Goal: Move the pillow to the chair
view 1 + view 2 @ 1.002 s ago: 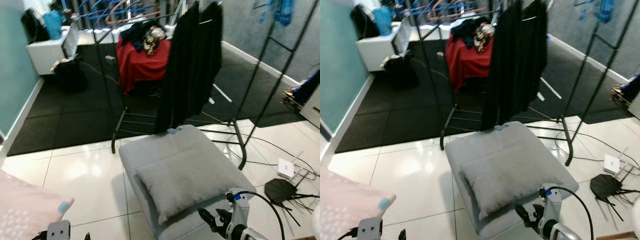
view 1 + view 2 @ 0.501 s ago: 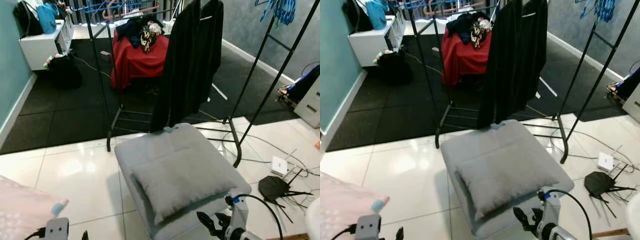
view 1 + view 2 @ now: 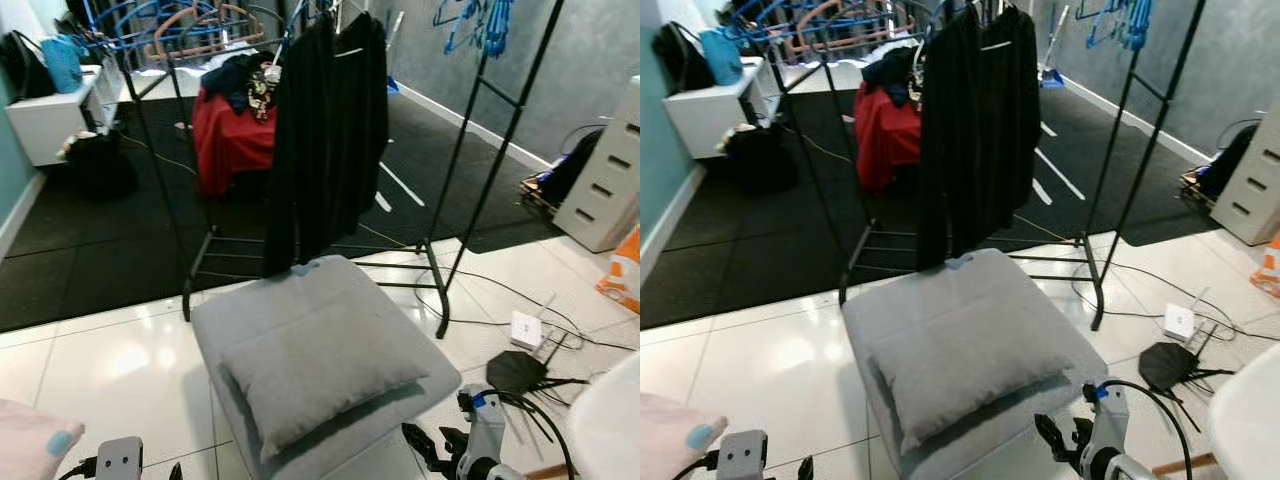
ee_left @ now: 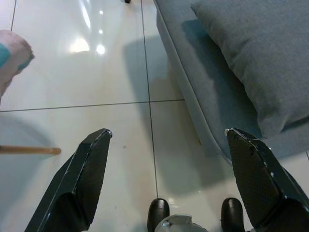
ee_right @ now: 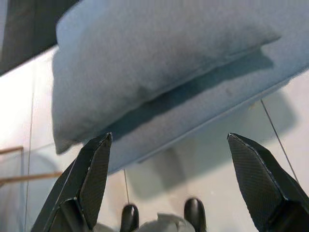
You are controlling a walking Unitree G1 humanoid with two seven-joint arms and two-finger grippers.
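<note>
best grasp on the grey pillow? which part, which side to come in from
Probably the near corner of the grey pillow, where it overhangs the grey seat; the right wrist view shows shadow under that edge, so a finger could slip beneath. Come in low from the robot's side with the open right gripper, one finger above, one below. The clothes rack blocks the far side.

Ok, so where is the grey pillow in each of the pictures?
Left eye view: the grey pillow lies low in the middle, on the front of the grey seat.
Right eye view: same spot, low in the middle.
Left wrist view: upper corner, past the open left gripper.
Right wrist view: across the top, beyond the open right gripper.
Shared landmark: the grey seat under the pillow.
</note>
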